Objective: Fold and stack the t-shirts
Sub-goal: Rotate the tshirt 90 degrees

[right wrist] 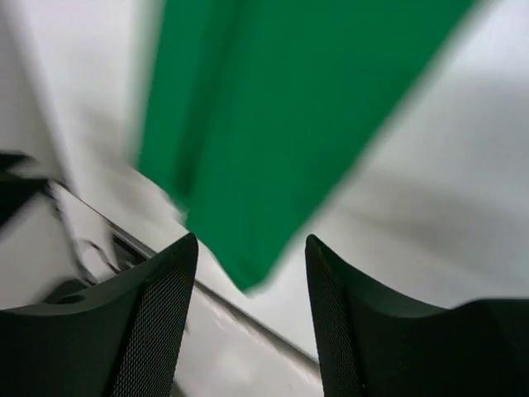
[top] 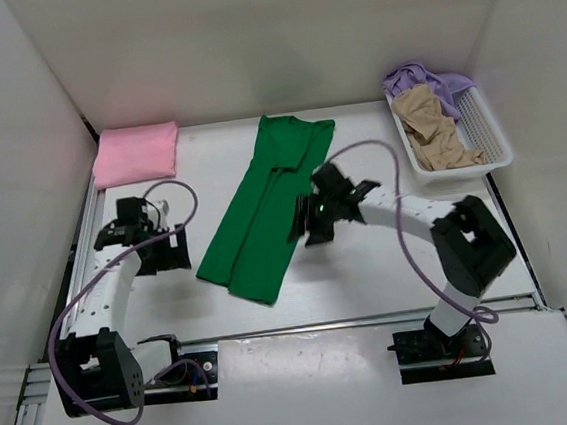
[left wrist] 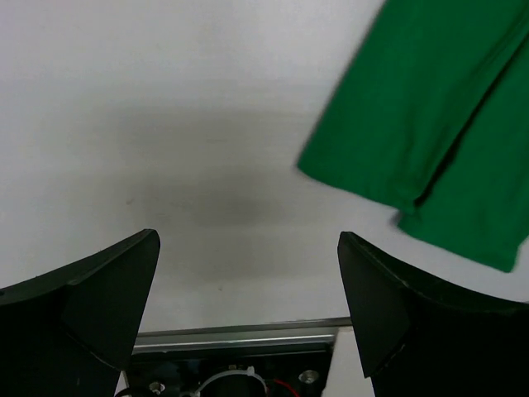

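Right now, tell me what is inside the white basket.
A crumpled tan t-shirt lies in the basket; a lavender t-shirt bunches at its far end. Anything beneath them is covered.

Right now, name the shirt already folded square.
The pink cloth t-shirt at the far-left corner. The green shirt is a long strip; the tan shirt and lavender shirt lie crumpled in the white mesh basket.

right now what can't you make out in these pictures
- Purple shirt, top view: partly hidden under the tan shirt in the basket, so its shape is unclear.
- Green shirt: the right gripper covers part of its edge in the top view; right wrist view is motion-blurred; left wrist view cuts it off at the frame edge.
- Pink shirt, top view only: too small to count its folds.
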Robot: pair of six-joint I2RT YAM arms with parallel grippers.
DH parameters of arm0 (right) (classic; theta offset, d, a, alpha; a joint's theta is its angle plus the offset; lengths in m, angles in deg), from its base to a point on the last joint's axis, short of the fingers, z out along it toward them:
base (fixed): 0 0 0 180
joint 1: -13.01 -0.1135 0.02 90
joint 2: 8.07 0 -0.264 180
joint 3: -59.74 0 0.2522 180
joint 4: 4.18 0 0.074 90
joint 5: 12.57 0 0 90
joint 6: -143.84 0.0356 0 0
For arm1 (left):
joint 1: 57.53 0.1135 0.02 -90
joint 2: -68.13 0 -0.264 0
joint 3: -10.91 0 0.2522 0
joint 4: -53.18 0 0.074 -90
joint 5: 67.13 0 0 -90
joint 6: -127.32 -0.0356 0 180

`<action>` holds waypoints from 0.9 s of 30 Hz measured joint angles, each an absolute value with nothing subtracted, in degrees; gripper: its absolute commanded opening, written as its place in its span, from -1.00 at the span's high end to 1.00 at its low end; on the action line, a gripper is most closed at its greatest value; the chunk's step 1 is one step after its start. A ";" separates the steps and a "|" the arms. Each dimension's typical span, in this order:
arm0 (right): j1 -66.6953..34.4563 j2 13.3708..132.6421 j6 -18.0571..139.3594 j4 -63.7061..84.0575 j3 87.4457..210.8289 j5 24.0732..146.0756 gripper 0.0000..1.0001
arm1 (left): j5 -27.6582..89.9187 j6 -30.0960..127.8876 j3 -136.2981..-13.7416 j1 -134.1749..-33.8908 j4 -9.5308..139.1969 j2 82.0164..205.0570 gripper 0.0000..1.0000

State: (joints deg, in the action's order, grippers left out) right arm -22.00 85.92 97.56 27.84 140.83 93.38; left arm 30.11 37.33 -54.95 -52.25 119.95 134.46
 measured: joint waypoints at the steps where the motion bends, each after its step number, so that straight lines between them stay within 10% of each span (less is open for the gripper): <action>1: -24.44 87.19 98.89 28.34 137.27 93.47 -0.19 | 28.74 37.35 -52.15 -53.96 118.92 134.30 -1.00; 27: -36.86 79.80 122.94 27.67 124.09 83.89 -0.11 | 11.19 37.33 -50.05 -55.75 119.95 121.04 -1.00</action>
